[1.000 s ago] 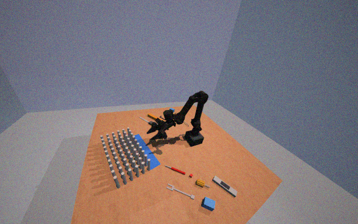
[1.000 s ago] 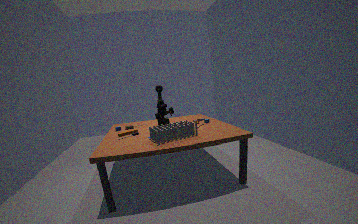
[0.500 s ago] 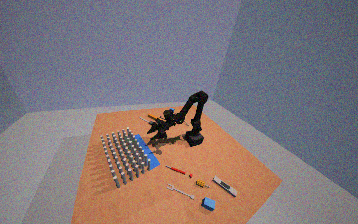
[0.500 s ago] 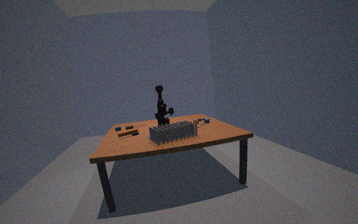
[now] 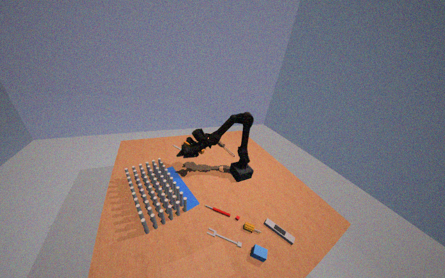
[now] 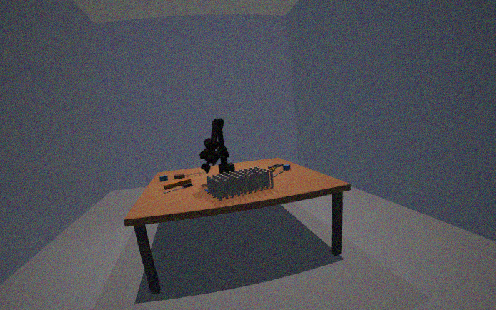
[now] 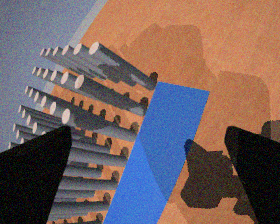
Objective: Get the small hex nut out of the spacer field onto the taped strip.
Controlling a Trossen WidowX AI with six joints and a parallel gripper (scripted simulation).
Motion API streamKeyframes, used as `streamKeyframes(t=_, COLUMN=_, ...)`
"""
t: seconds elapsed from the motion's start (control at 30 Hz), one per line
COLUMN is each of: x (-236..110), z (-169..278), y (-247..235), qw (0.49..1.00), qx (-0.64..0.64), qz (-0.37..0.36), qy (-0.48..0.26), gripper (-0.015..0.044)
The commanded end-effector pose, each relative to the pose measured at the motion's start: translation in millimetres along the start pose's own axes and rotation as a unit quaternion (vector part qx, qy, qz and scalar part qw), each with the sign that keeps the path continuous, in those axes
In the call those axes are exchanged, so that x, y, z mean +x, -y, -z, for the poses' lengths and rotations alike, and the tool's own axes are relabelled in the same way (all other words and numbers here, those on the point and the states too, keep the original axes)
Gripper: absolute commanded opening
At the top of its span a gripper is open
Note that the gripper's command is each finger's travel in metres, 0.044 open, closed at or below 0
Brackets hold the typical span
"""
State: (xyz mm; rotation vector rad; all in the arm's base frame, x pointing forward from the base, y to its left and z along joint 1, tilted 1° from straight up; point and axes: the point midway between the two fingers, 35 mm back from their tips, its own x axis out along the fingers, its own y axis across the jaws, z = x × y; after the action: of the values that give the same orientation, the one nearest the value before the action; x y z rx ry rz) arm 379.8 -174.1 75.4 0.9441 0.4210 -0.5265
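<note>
slim matte-black jointed arm (image 5: 242,138) on a boxy black base (image 5: 241,171).
</note>
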Motion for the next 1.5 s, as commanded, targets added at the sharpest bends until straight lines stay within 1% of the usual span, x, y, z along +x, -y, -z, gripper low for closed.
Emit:
streamKeyframes(t=0.0, x=1, z=-49, y=59, qw=0.973, qx=0.203, qz=0.099, qy=0.039, gripper=0.044)
streamKeyframes(t=0.2, x=-19, z=-85, y=118, qw=0.908, qx=0.367, qz=0.178, qy=0.097, gripper=0.044)
streamKeyframes(t=0.33, x=-37, z=-103, y=153, qw=0.848, qx=0.464, qz=0.218, qy=0.137, gripper=0.044)
streamKeyframes(t=0.43, x=-56, z=-117, y=184, qw=0.777, qx=0.55, qz=0.25, qy=0.176, gripper=0.044)
streamKeyframes(t=0.53, x=-84, z=-129, y=221, qw=0.688, qx=0.632, qz=0.28, qy=0.223, gripper=0.044)
streamKeyframes(t=0.6, x=-102, z=-136, y=243, qw=0.618, qx=0.683, qz=0.293, qy=0.255, gripper=0.044)
streamKeyframes(t=0.73, x=-140, z=-143, y=285, qw=0.462, qx=0.768, qz=0.305, qy=0.323, gripper=0.044)
streamKeyframes(t=0.77, x=-152, z=-144, y=296, qw=0.412, qx=0.787, qz=0.304, qy=0.343, gripper=0.044)
streamKeyframes(t=0.8, x=-161, z=-145, y=305, qw=0.375, qx=0.8, qz=0.303, qy=0.357, gripper=0.044)
streamKeyframes(t=1.0, x=-212, z=-142, y=346, qw=0.165, qx=0.839, qz=0.287, qy=0.432, gripper=0.044)
streamKeyframes(t=1.23, x=-275, z=-128, y=383, qw=-0.079, qx=0.822, qz=0.247, qy=0.507, gripper=0.044)
streamKeyframes(t=1.27, x=-279, z=-127, y=385, qw=-0.094, qx=0.819, qz=0.244, qy=0.512, gripper=0.044)
streamKeyframes(t=1.3, x=-280, z=-126, y=386, qw=-0.097, qx=0.818, qz=0.243, qy=0.512, gripper=0.044)
streamKeyframes(t=1.47, x=-280, z=-126, y=386, qw=-0.097, qx=0.818, qz=0.243, qy=0.512, gripper=0.044)
